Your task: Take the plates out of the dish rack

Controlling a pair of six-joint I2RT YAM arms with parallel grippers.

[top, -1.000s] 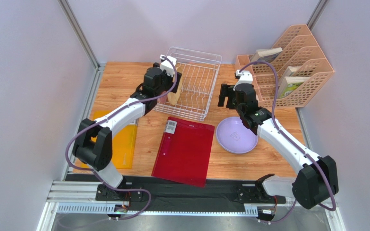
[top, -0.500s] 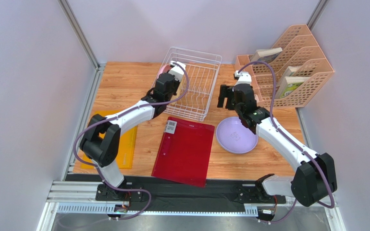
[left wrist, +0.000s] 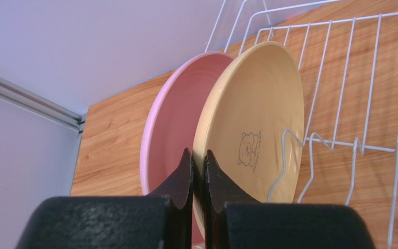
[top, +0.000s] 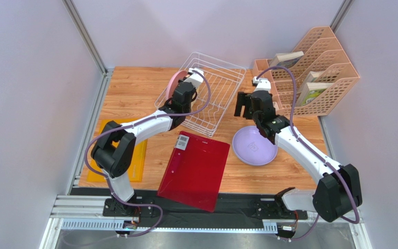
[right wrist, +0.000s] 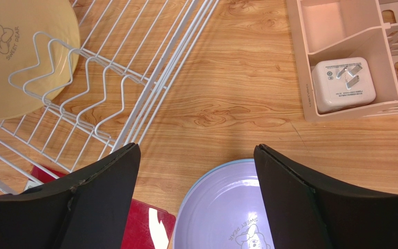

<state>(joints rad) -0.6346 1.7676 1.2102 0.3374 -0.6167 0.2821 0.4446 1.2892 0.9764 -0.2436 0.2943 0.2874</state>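
The plates are in two places in the overhead view. The pink plate stands on edge at the left end of the dish rack. The lilac plate lies flat on the table beside the red folder, already unloaded. The left gripper reaches into that left end, and its own body hides what it holds. The rack sits askew to the table edges. The right gripper hangs between the rack and the lilac plate. We find no light blue plate in any view.

From the left wrist, the tan-yellow plate stands upright against the prongs, with the pink plate just behind it. The jaws are pinched narrow on the tan-yellow rim. We judge the grip is there because the rim is the only part the prongs leave free. The fingers cover both plates' lower edges, so we cannot tell whether the two plates touch.

From the right wrist, the fingers spread wide and hold nothing, poised above the lilac plate's far rim. The frame cuts off the rest of that plate. We judge this arm keeps clear so the left one has room to lift.
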